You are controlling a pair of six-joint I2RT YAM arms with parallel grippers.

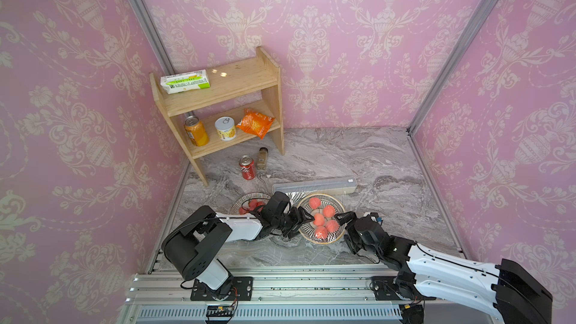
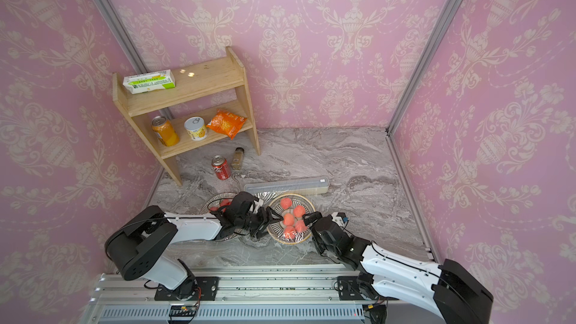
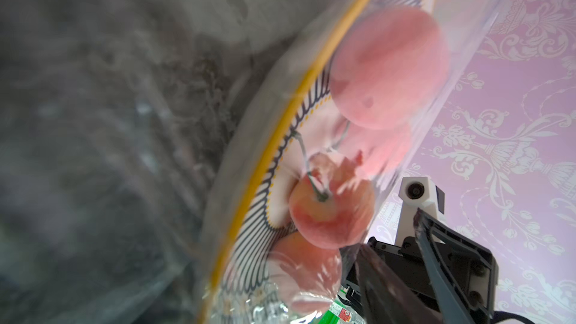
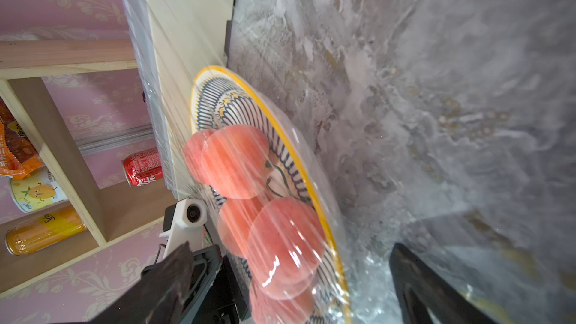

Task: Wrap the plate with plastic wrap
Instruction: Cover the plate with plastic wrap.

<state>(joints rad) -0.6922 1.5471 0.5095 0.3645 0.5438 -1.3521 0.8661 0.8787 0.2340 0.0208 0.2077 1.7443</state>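
Where it reaches the left rim of the plate, the left end effector has its jaws parted. They do not pinch any film, as they stand too far apart. The right end effector stands at the opposite rim with its jaws spread wide; in the right wrist view they straddle the plate's edge and hold nothing. Between the two, the plate lies flat on the tabletop and carries several peaches. The plastic wrap is drawn taut over the fruit and the rim, and it bunches in crinkles at the plate's near edge. Just beyond the plate lies the dispenser box, long side toward it, with film running from it onto the plate. A second plate with fruit lies to the left, partly under the left arm. Farther back stand a red can, a spice jar and a wooden shelf.
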